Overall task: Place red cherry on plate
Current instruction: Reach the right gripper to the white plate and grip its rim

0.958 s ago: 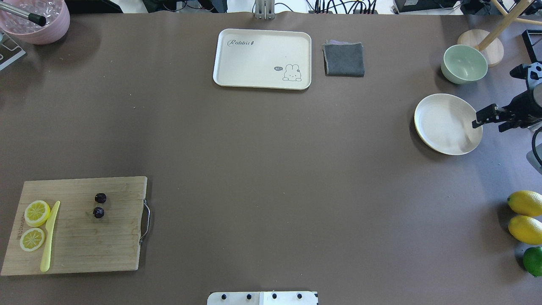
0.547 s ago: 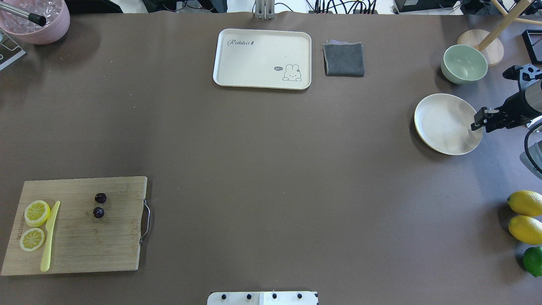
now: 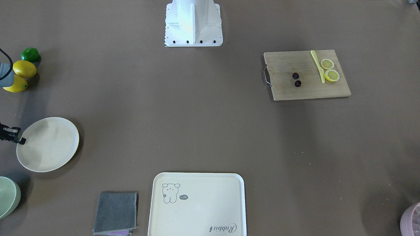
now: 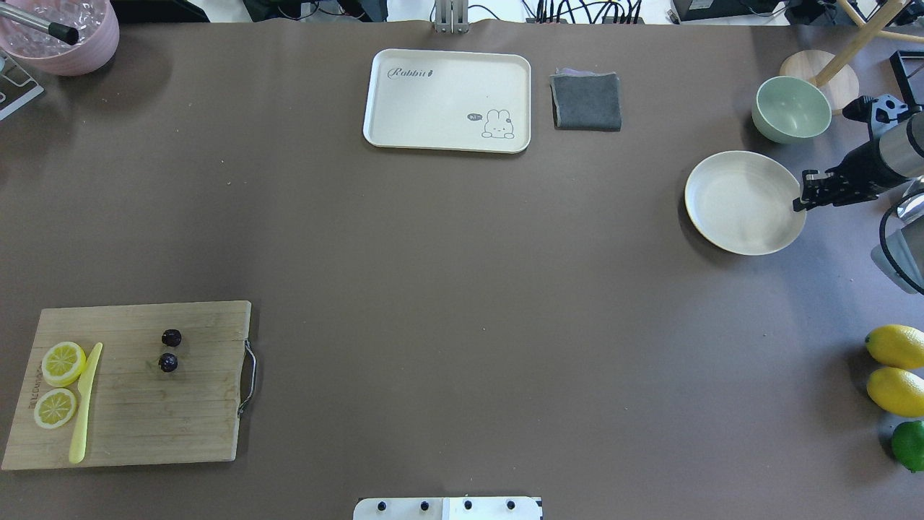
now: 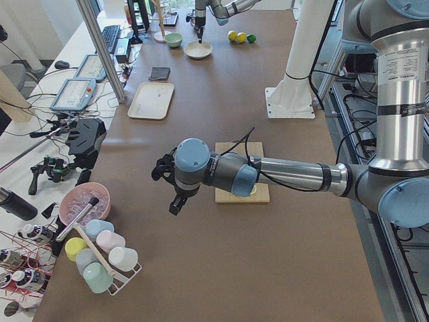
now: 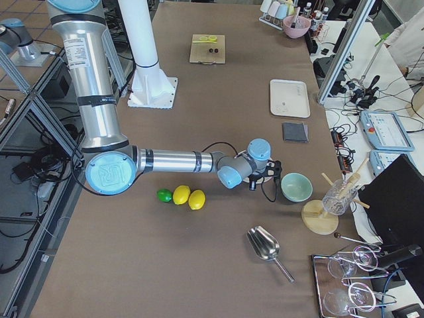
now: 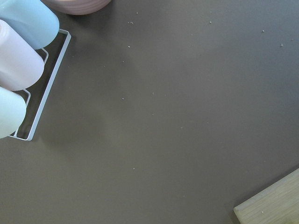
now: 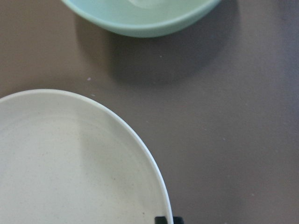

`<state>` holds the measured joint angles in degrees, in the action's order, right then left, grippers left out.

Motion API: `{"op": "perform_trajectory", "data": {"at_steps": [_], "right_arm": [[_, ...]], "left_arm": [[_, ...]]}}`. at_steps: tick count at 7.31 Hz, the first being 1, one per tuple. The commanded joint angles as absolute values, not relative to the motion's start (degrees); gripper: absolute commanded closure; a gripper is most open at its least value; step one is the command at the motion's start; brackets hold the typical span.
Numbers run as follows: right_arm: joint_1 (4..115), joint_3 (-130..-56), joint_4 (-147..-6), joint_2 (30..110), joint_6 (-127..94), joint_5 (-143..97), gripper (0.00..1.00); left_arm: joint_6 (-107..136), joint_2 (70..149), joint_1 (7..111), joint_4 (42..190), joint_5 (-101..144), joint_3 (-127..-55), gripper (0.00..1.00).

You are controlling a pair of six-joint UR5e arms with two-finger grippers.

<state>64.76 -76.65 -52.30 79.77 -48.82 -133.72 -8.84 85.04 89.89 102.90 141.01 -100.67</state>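
Observation:
The red cherry, a pair of small dark fruits, lies on a wooden cutting board at the near left, beside lemon slices and a yellow knife; it also shows in the front-facing view. Far to the right sits the cream plate with nothing on it. My right gripper is shut on the plate's right rim, and a black fingertip shows at the rim in the right wrist view. My left gripper hangs over bare table left of the board; it is open.
A pale green bowl stands just behind the plate. A cream tray and a grey cloth lie at the back centre. Two lemons and a lime sit at the near right. A pink bowl is at the back left.
The right gripper closed on the plate's rim and slid the plate left and a little toward the back of the table. The cherry and the board have not moved.

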Motion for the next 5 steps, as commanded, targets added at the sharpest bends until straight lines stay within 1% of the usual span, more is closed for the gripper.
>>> {"op": "perform_trajectory", "data": {"at_steps": [1, 2, 3, 5], "right_arm": [[62.25, -85.11, -52.38, 78.31, -61.28, -137.8, 1.0], [58.57, -91.0, -52.3, 78.31, -71.61, -138.25, 1.0], [54.53, -95.4, -52.38, 76.74, -81.03, -137.12, 1.0], [43.48, -95.89, -52.56, 70.69, -92.23, -126.18, 1.0]], "left_arm": [[3.71, 85.43, 85.29, 105.71, 141.5, -102.38, 0.02], [18.83, 85.52, 80.73, 110.69, 141.42, -104.48, 0.02], [31.69, 85.34, 76.33, 117.18, 140.89, -105.2, 0.02], [50.97, 84.47, 65.97, 130.02, 137.58, -106.43, 0.02]]}}
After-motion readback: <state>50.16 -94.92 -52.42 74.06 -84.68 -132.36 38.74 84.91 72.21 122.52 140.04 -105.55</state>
